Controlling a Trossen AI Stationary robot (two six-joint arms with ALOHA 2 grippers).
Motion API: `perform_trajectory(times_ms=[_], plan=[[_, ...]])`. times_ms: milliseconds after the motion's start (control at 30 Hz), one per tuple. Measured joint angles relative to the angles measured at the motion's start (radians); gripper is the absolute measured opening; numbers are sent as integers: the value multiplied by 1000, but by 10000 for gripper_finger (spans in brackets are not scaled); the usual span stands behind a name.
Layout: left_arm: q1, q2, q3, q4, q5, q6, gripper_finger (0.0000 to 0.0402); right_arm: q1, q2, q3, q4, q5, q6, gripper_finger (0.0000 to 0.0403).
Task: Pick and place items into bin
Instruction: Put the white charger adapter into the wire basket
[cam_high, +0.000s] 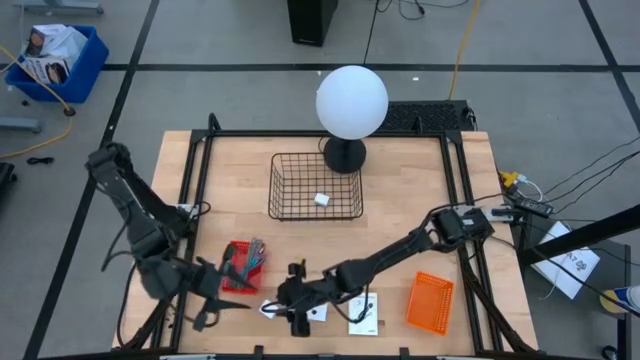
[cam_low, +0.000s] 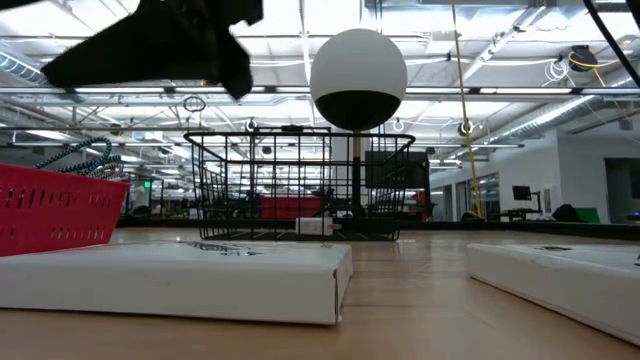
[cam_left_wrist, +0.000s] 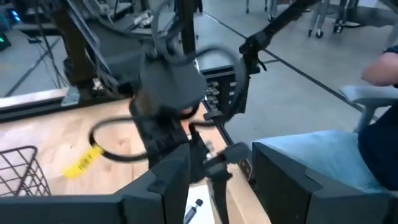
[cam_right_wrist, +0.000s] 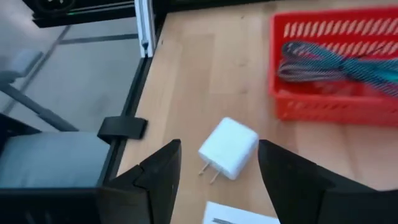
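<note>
A tiny white block with two metal prongs (cam_right_wrist: 229, 148) lies flat on the wood near the table's near edge (cam_high: 268, 308). My right gripper (cam_right_wrist: 217, 180) (cam_high: 295, 308) hovers over it, open, one finger on each side, touching nothing. Another white block (cam_high: 321, 200) sits on the floor of the black wire bin (cam_high: 315, 185) (cam_low: 300, 185). Two white flat cards with black marks (cam_high: 365, 315) (cam_high: 316, 312) lie near the right gripper. My left gripper (cam_left_wrist: 217, 193) (cam_high: 215, 300) is open and empty at the near left, facing the right arm. The teal-handled and grey metal tools are not clearly in view.
A red basket of teal and grey cords (cam_high: 243, 265) (cam_right_wrist: 336, 68) stands just beyond the white block. An orange basket (cam_high: 430, 302) sits at the near right. A white globe lamp (cam_high: 351, 100) stands behind the bin. Bare wood lies between the bin and the grippers.
</note>
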Motion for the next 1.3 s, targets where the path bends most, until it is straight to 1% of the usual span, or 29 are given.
perform_trajectory(times_ms=[100, 200, 267, 333, 433, 500, 600, 733, 833, 967, 1033, 1100, 1200, 1300], plan=[[-23, 0, 0, -13, -5, -8, 177, -1, 17, 0, 12, -16, 27, 203], [-31, 27, 0, -45, 38, -35, 177, -1, 11, 0, 6, -16, 24, 203], [-31, 54, 0, -88, 44, -69, 177, 5, -10, 0, -53, -16, 20, 203], [-30, 79, 0, -153, 45, -138, 177, 11, -29, 3, -117, -15, 23, 203], [-20, 116, 0, -245, 46, -254, 177, 28, -51, 2, -258, -13, 50, 203], [-6, 138, 0, -278, 51, -298, 177, 47, -63, 0, -341, 15, 78, 203], [15, 180, 0, -272, 94, -258, 177, 78, -81, 0, -422, 62, 109, 203], [42, 259, 0, -260, 145, -201, 177, 121, -82, 1, -505, 166, 144, 201], [66, 310, 0, -260, 172, -210, 177, 147, -81, 0, -548, 203, 186, 201], [88, 356, 0, -264, 181, -225, 178, 180, -86, 0, -603, 248, 234, 199], [101, 378, 0, -266, 212, -241, 180, 192, -86, 0, -610, 283, 246, 199], [110, 401, 0, -266, 239, -246, 187, 200, -86, 0, -621, 304, 261, 199], [111, 434, 0, -265, 268, -253, 207, 203, -86, 0, -641, 301, 292, 197], [109, 465, 0, -268, 285, -218, 231, 203, -86, 0, -652, 303, 309, 196]])
